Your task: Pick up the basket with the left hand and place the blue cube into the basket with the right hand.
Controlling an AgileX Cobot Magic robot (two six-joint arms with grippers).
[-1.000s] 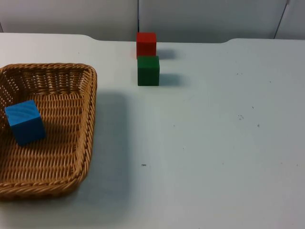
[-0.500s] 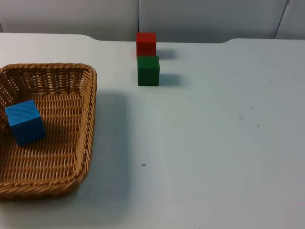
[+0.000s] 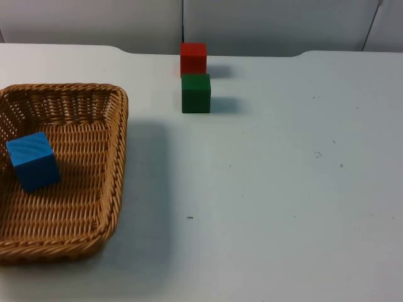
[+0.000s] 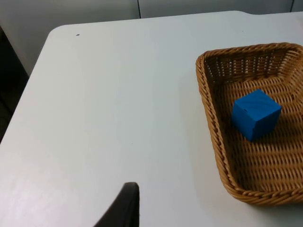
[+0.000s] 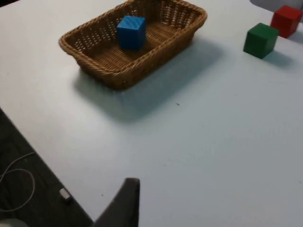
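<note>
From the top camera, the wicker basket [image 3: 60, 173] is sitting at nine o'clock on the white table [image 3: 283, 189], and the blue cube [image 3: 33, 161] is lying inside it. The green cube [image 3: 196, 93] is standing toward twelve o'clock, with the red cube [image 3: 193, 58] just behind it.

The left wrist camera is looking at the same basket with the cube inside; whether the left gripper is open or closed I cannot tell.

The right wrist camera is showing the basket, the blue cube and both other cubes; the right gripper's state I cannot tell.
</note>
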